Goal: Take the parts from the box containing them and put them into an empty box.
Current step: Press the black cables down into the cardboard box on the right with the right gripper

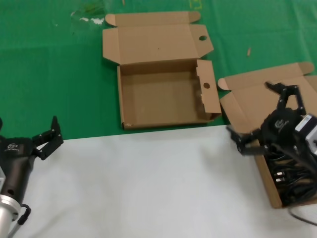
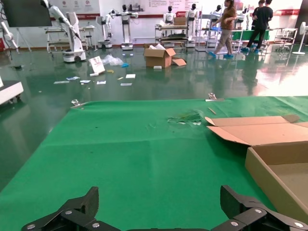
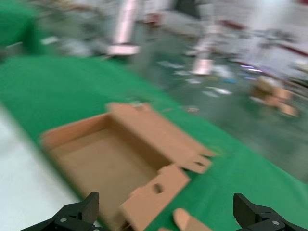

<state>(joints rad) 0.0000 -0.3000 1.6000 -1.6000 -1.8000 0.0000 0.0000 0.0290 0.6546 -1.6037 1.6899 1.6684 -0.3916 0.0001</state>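
At the far left edge of the white sheet, the left gripper [image 1: 48, 138] is parked with its fingers spread wide and nothing between them. Over on the right, the right gripper [image 1: 265, 115] hovers over the askew box [image 1: 247, 99], fingers splayed apart and holding nothing. Below it, the black cable bundles [image 1: 292, 178] lie inside that box, coiled together against its near end. Farther back, on the green cloth [image 1: 49, 74], the wide box with punched holes [image 1: 163, 94] sits with its lid folded back, its bare floor showing.
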